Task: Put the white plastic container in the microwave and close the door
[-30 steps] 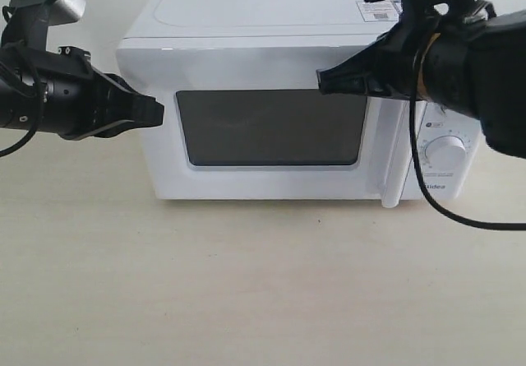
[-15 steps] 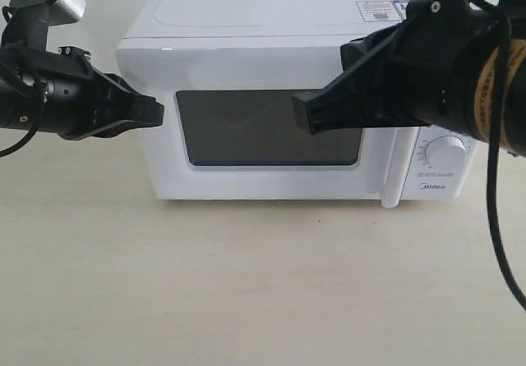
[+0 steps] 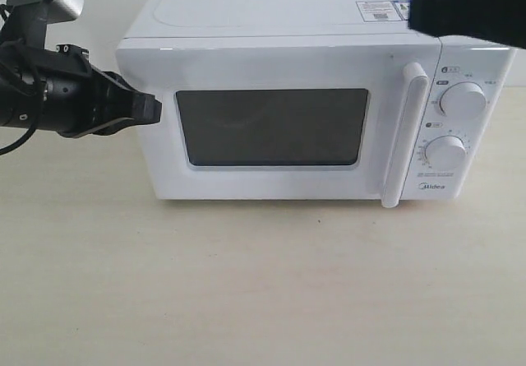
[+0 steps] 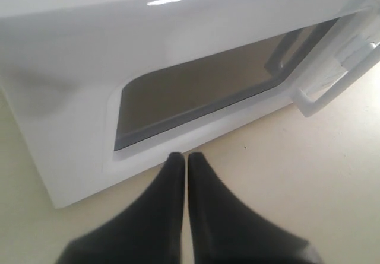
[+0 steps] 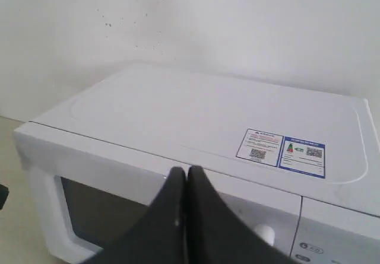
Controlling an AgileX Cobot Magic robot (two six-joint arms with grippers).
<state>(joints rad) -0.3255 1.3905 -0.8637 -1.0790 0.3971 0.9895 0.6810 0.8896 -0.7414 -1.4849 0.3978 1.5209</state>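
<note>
We see the microwave (image 3: 288,49) on the desk (image 3: 246,284), door (image 3: 271,127) shut, contents hidden; left tool (image 3: 152,109), closed and empty, by its front left corner; right tool (image 5: 185,174), likewise closed and empty, above its top.

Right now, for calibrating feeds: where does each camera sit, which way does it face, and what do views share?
Exterior: in front of the microwave, facing its shut door; left hand at left, right arm top right.
Left wrist: behind the shut left hand, looking low at the door.
Right wrist: behind the shut right hand, looking down on the microwave top.
Shared: exterior and right wrist both show the stickers.
</note>
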